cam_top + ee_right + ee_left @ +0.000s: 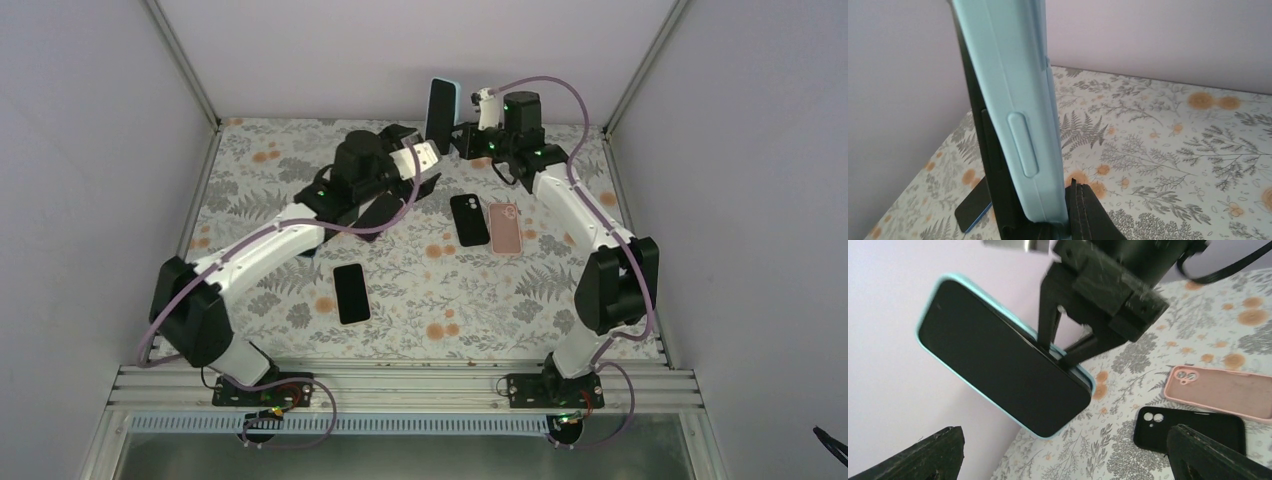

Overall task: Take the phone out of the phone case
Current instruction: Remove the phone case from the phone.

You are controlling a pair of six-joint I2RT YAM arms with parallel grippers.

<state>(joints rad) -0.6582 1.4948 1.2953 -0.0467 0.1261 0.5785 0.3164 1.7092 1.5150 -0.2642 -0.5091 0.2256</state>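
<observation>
Top external view, going from the left: a bare black phone [351, 293] lies flat on the flowered counter [440, 300], on the near side of the left tool and well apart from it.

The left tool [1064, 440] is raised off the counter with its two fingers [923, 457] spread wide. Nothing sits between them. It points at the dark screen of the phone [998, 360], which hangs just ahead of it, facing it and not touching it.

That phone sits partly out of its pale blue phone case [1018, 100]. It stands roughly upright in the air above the far part of the counter, and its black edge sticks out past the case rim along one long side.

The right tool [1058, 352] is clamped on the phone's lower end. One jaw presses the screen side and the other presses the blue back, so most of the phone rises free above the jaws. From the right wrist camera, the case's long side edge with its raised button strip faces the lens.

Below the right tool and on its near side, an empty black case [469, 220] lies on the counter. An empty pink case [505, 228] lies just beside it, to its right.
</observation>
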